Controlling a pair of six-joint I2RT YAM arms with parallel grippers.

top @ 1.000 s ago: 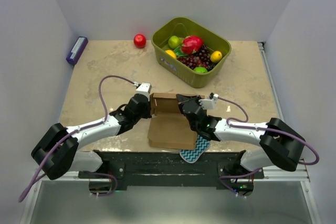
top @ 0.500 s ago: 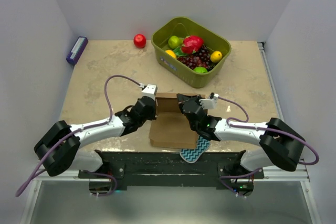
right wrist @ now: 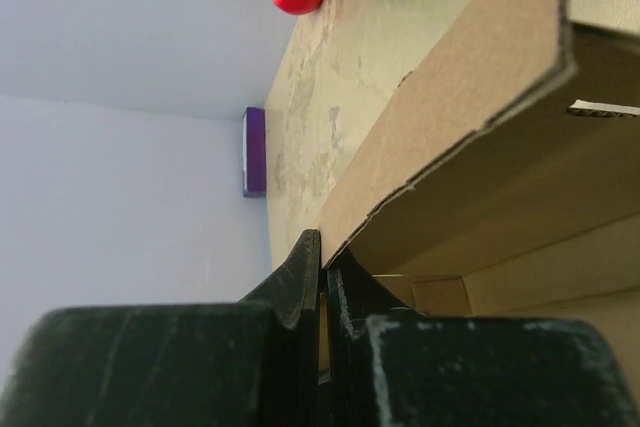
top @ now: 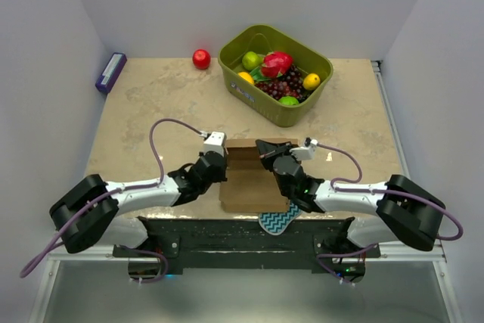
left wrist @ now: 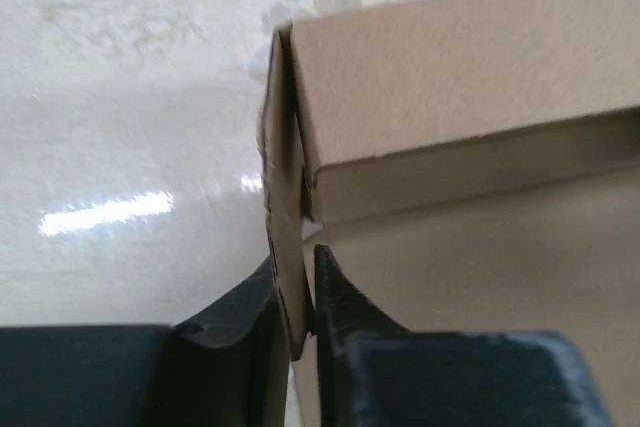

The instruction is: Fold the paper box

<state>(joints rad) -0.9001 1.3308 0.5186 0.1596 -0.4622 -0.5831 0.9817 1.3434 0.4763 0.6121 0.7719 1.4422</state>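
Note:
The brown paper box (top: 253, 183) lies partly folded near the table's front edge, its far panel raised. My left gripper (top: 220, 169) is at its left side. In the left wrist view the left gripper (left wrist: 297, 269) has a thin upright side flap of the box (left wrist: 460, 77) between its fingers, nipped low down with a sliver of gap at the tip. My right gripper (top: 270, 158) reaches in from the right. In the right wrist view it (right wrist: 322, 247) is shut on the edge of a raised panel of the box (right wrist: 470, 117).
A teal zigzag sponge (top: 276, 222) pokes out under the box's near right corner. A green basket (top: 302, 115) of fruit stands at the back, with a red apple (top: 201, 59) to its left. A purple block (top: 111, 72) lies at the far left edge.
My left gripper has slid right and nearer along the box's left side, and its jaws have eased slightly. The box has shifted a little to the right. The right gripper stays clamped.

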